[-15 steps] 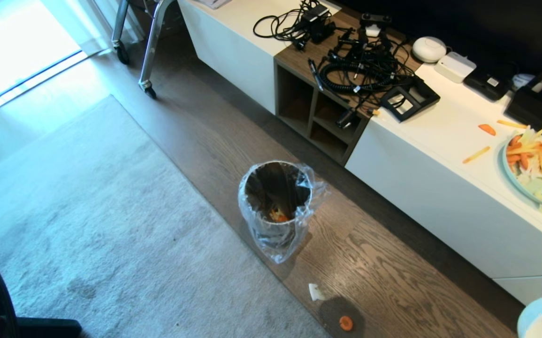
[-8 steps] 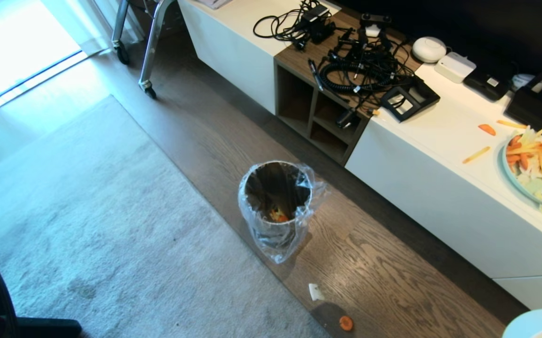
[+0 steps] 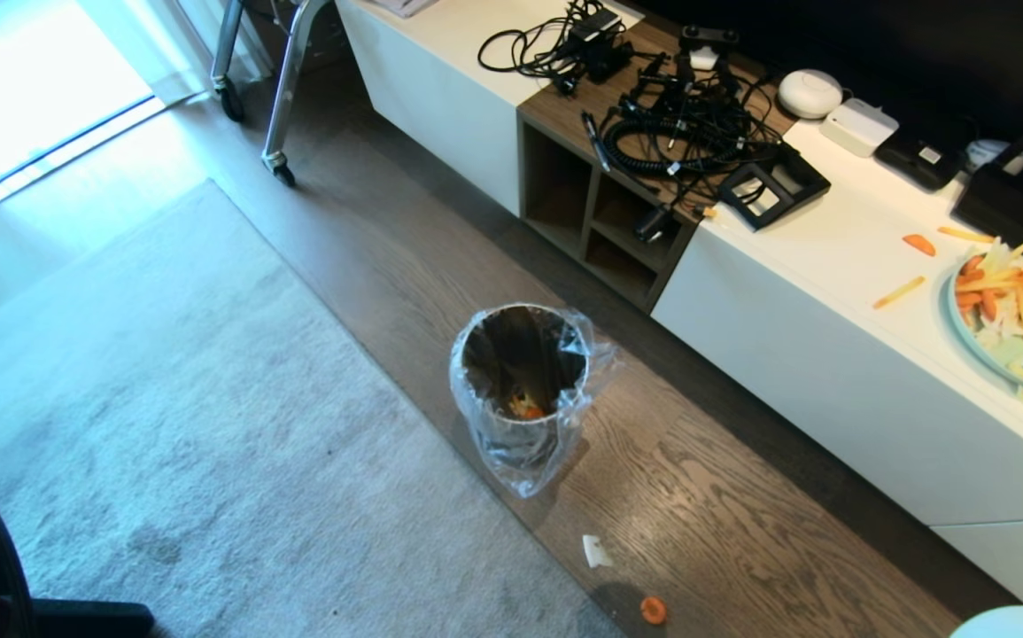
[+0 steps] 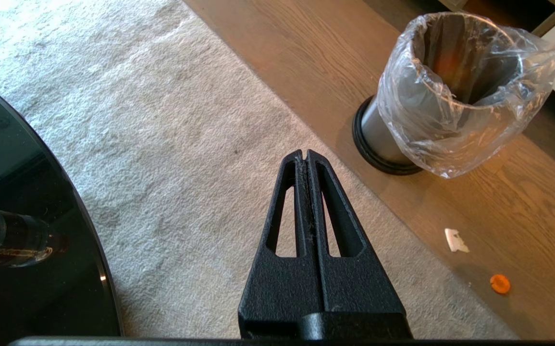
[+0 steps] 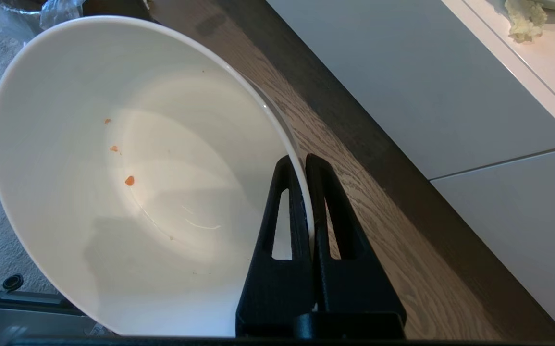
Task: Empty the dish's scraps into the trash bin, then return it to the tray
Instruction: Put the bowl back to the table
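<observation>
My right gripper [image 5: 301,161] is shut on the rim of the dish [image 5: 114,168], a white bowl tilted on its side with only tiny orange crumbs inside. In the head view just a sliver of the dish [image 3: 1020,623] shows at the bottom right corner. The trash bin [image 3: 520,390], metal with a clear bag liner, stands on the wood floor with orange scraps at its bottom. One carrot slice [image 3: 652,610] lies on the floor between the bin and the dish. My left gripper [image 4: 304,154] hangs shut and empty over the carpet. The tray is out of view.
A white scrap [image 3: 596,551] lies on the floor near the carrot slice. A long white cabinet [image 3: 830,354] runs along the right, carrying cables [image 3: 679,115] and a pale-blue plate [image 3: 957,321] of vegetable strips. A round black tabletop [image 4: 18,216] edges the carpet on the left.
The dish has sunk toward the bottom right corner of the head view, from a clear rim to a thin sliver. The bin and floor scraps have not moved.
</observation>
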`<state>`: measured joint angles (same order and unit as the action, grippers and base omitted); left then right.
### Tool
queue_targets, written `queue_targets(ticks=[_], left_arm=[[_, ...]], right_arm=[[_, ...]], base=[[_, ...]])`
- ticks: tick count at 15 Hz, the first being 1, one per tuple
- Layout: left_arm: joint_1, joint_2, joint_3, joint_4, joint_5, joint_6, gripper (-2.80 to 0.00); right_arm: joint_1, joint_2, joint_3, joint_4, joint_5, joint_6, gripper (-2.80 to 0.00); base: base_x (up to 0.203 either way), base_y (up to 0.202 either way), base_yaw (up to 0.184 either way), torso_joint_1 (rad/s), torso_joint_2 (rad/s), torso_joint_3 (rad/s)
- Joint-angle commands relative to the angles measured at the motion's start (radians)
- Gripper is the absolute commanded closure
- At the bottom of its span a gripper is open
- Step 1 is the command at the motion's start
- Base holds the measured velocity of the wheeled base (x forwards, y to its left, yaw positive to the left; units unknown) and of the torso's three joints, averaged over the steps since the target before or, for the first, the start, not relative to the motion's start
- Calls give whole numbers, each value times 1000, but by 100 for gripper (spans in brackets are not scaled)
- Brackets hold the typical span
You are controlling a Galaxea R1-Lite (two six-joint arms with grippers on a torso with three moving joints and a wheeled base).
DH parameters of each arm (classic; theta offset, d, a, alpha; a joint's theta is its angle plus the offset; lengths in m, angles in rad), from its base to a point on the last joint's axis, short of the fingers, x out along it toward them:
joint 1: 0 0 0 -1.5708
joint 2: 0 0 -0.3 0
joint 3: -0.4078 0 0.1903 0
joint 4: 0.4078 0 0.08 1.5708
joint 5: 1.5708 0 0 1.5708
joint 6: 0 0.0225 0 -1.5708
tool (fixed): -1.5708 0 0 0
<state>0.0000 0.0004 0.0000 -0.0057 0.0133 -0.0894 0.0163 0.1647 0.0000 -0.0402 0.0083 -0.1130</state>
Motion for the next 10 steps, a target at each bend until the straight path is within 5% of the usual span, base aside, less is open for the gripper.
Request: queue_targets(ticks=[1,10], left_arm=[[0,0,0,0,0,-1,0],[0,0,0,0,0,-1,0]], right_arm=[[-14,-120,-1,36,13,-2,0],[-17,-165,0,43,19,1,0]], base=[[0,0,0,0,0,0],[0,0,0,0,0,0]])
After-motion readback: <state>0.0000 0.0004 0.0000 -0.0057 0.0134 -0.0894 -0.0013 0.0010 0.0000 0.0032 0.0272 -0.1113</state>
